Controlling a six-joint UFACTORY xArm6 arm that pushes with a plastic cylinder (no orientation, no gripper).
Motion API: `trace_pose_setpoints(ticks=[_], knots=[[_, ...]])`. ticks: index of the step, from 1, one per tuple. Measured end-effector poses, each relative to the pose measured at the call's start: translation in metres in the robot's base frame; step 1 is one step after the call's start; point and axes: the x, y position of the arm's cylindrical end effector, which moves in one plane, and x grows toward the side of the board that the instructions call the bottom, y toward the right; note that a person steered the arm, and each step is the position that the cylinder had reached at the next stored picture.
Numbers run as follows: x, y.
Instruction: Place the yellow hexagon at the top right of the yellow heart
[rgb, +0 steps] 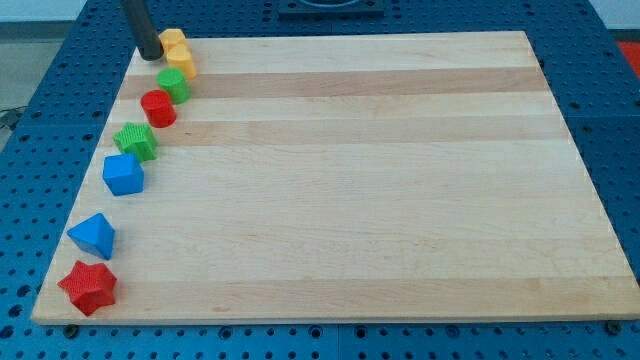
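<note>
Two yellow blocks touch at the board's top left corner. The upper one (172, 40) looks like the yellow hexagon. The lower one (181, 60) looks like the yellow heart, though the shapes are hard to make out. My tip (149, 56) stands just left of both, close to or touching them.
Blocks line the left edge of the wooden board (360, 180) below the yellow pair: a green block (175, 84), a red cylinder (158, 107), a green star (135, 140), a blue block (123, 174), a blue triangle (92, 235) and a red star (88, 287).
</note>
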Motion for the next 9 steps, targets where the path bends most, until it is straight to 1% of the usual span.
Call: trace_pose_setpoints(ticks=[3,4,7,8,9], knots=[[-0.008,-0.009],[-0.034,-0.009],[-0.033,-0.004],[-0.034,0.015],[-0.033,0.056]])
